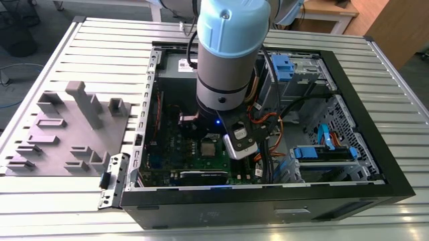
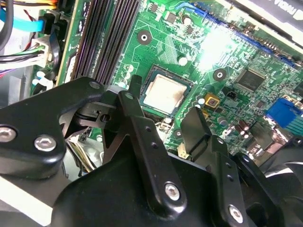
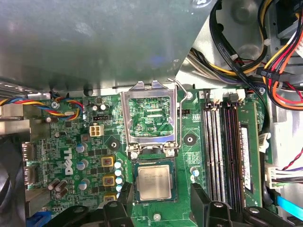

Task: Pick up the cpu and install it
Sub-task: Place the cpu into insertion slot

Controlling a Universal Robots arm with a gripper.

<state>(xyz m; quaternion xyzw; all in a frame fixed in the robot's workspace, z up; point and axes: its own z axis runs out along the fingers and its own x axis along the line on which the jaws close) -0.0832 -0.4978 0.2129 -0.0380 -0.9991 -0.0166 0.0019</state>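
Gripper (image 3: 163,196) is hanging just above the board with its black fingers (image 2: 137,118) spread apart and nothing between them, so it's released. Small flat square silvery-grey CPU (image 3: 153,182) is lying in the socket on the green motherboard (image 3: 94,146), flat and square to the socket edges, sitting between the two fingertips in both wrist views without either one touching it, as far as I can tell. Judging by that, the chip looks placed already and the spread is just clearance around it.

Hinged silver metal socket frame (image 3: 150,116) is standing flipped open just beyond the chip, its thin wire lever (image 3: 179,101) raised too. That's leaving the socket exposed; not clamped yet.

Dark memory slots (image 3: 222,146) are running alongside the socket, clear of the fingers.

In the exterior view the pale blue and grey arm (image 1: 228,50) is reaching straight down into the open black computer case (image 1: 268,206). Grey moulded plastic tray (image 1: 67,130) is sitting well apart, on the exterior view's left, on the slatted metal table (image 1: 100,45).
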